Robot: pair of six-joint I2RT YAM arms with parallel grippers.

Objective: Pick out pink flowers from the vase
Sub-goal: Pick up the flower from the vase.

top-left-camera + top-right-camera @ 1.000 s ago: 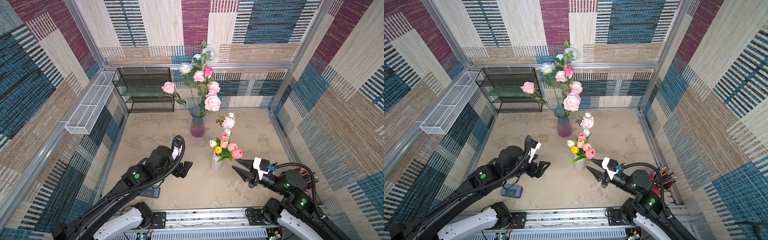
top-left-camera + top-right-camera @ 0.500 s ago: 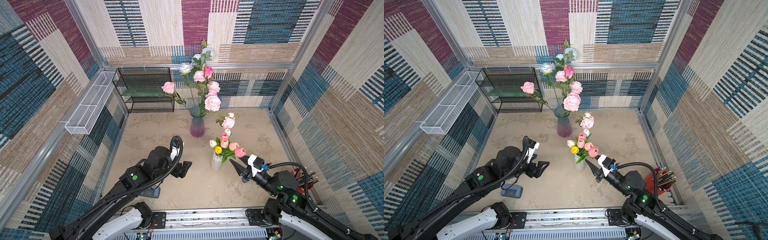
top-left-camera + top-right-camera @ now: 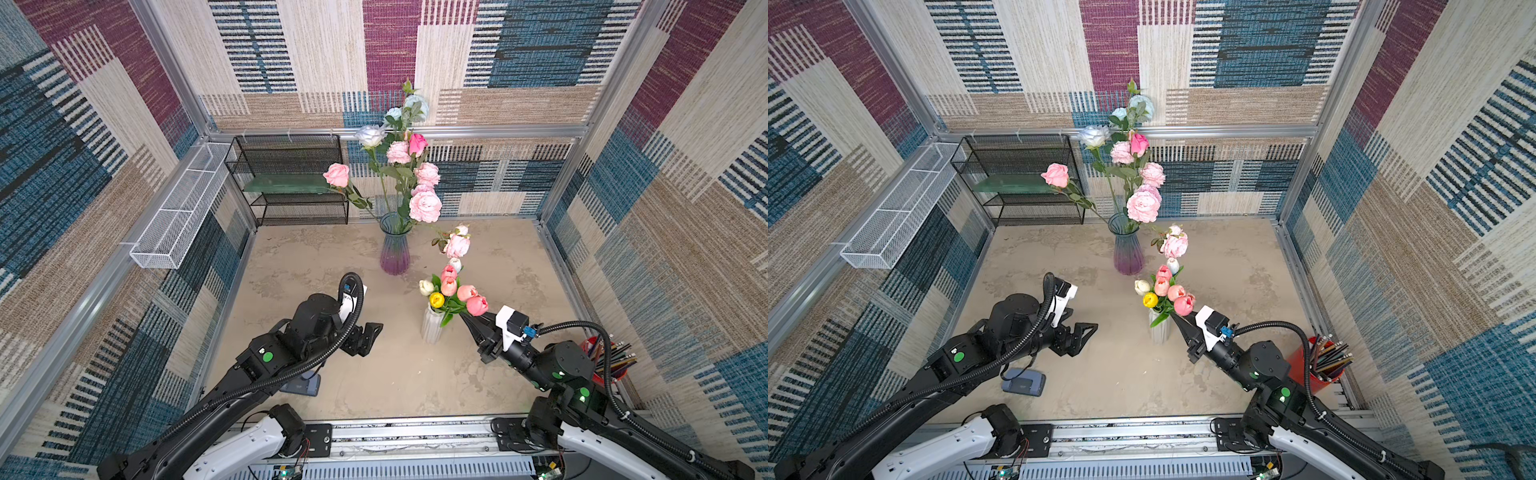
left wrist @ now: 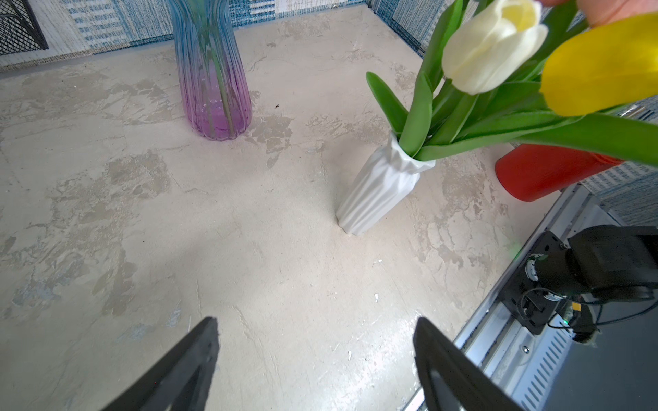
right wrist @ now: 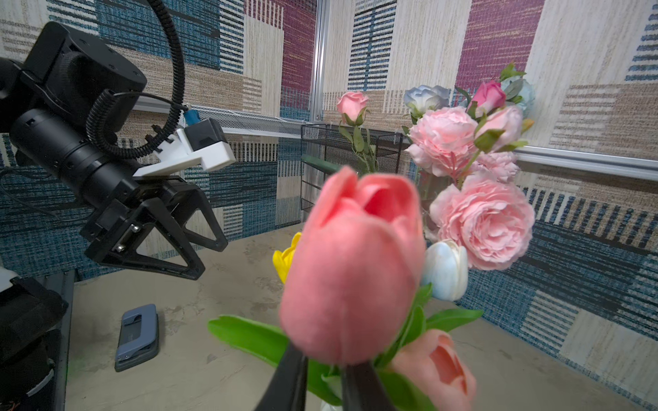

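- The right arm's fingers (image 5: 290, 384) were closing around the stem of the pink tulip (image 5: 356, 267) directly beneath its head. Only their tips showed in the right wrist view, the rest being cut off at the frame edge, and the bloom masked most of the stem.
- A second pink tulip (image 5: 438, 370) sat just beside those fingers, not gripped, and was partly cut off by the frame.
- The left arm's fingers (image 4: 199, 348) stood spread wide and empty over bare worktop (image 4: 249, 249), well apart from every flower.
- A blue-grey device (image 3: 305, 384) lay on the worktop beneath the left arm, which half hid it in the top left view.
- The white vase (image 3: 431, 328) stood upright between the two arms and held the tulip bunch. In both top views leaves hid its mouth.
- Open worktop lay on the left arm's side of the white vase. On the other side a red cup (image 4: 544, 170) stood at the worktop's edge near the right arm, its top hidden by a leaf in the left wrist view.
- Farther back, the glass vase (image 3: 395, 249) held the pink roses (image 3: 424, 206) along with white and pale blue ones.
- One drooping rose (image 3: 457, 246) hung near the top of the tulip bunch; whether it touched could not be told.
- Against the far wall stood a black wire shelf (image 3: 291, 183), with a white wire basket (image 3: 174, 216) on the side wall. Both were well apart from the arms.
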